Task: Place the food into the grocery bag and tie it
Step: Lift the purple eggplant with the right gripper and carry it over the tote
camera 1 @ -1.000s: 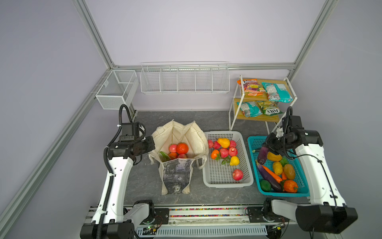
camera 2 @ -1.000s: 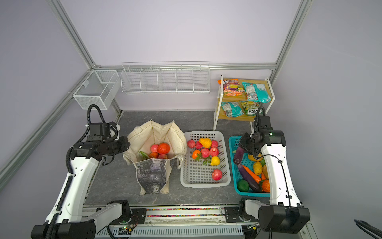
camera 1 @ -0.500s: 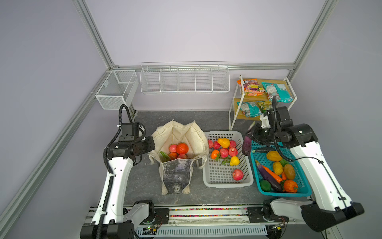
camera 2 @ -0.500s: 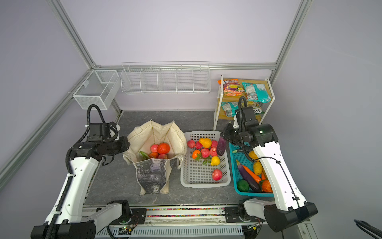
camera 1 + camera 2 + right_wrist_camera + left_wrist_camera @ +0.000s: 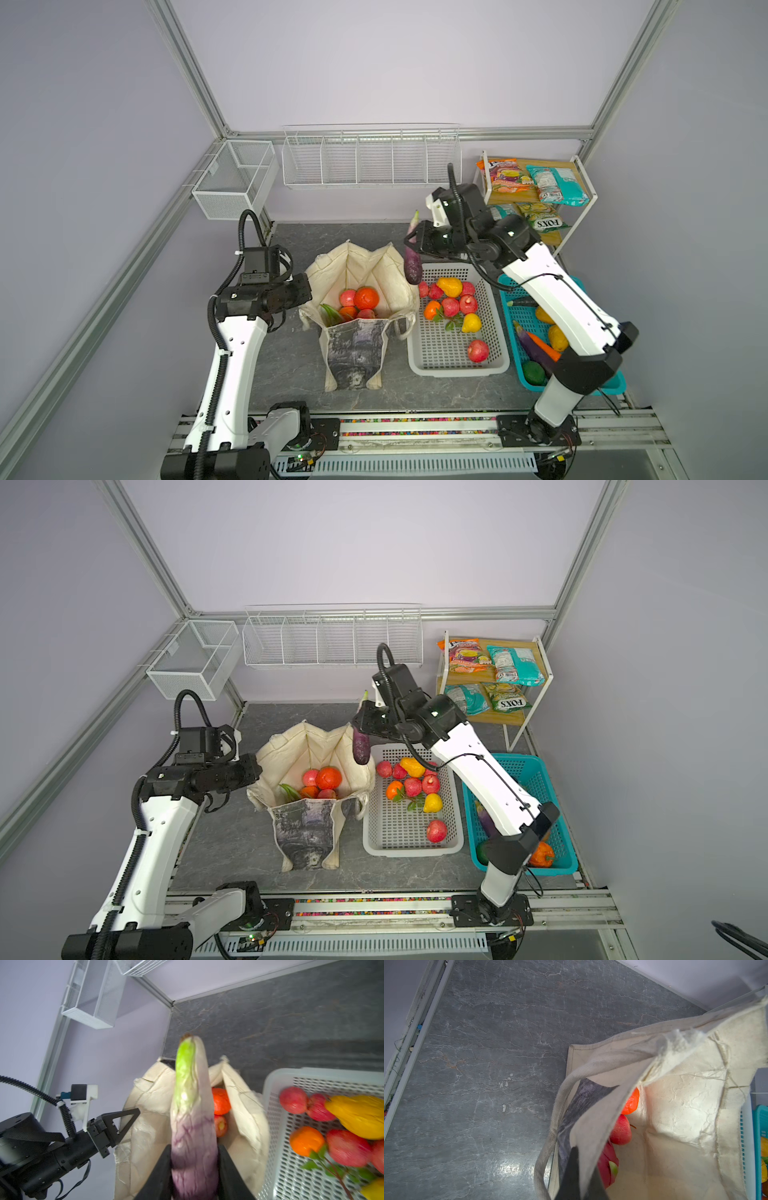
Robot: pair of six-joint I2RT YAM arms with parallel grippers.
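- Cream canvas tote [image 5: 353, 266] with a grey-black print panel: one, mouth up on the grey stone-look tabletop [image 5: 291, 365], left of centre in both top views, right side touching the white perforated plastic basket [image 5: 440, 349].
- Inside the tote five toy pieces show: four red-to-orange round fruits [image 5: 366, 297] and one green-tipped pink dragon fruit [image 5: 330, 313]. Anything underneath, can't tell.
- Long purple toy eggplant [image 5: 412, 266] with a green stem: one, in the air. The right gripper [image 5: 410, 244] has it pinched across the body, jaws part-spread around it. It hangs over the tote's right rim by the white basket's back corner, not over the middle of the mouth.
- Left gripper [image 5: 583, 1167]: jaws pressed together on the tote's left rim cloth, holding that side up.
- Step in hand, my read: carry the eggplant further over the open middle, sink its fat end below the rim, then release. It's long, so an early drop may catch the rim or land in the white basket. Left pinch should hold until then.
- White basket: nine pieces, six red/pink, two yellow, one orange.
- Teal plastic basket [image 5: 523, 766]: at least six vegetables; the right arm hides part, so no exact count.
- Wooden shelf [image 5: 494, 719]: four snack packets [image 5: 515, 665].
- Back wall: one white wire rack; another on the left wall.
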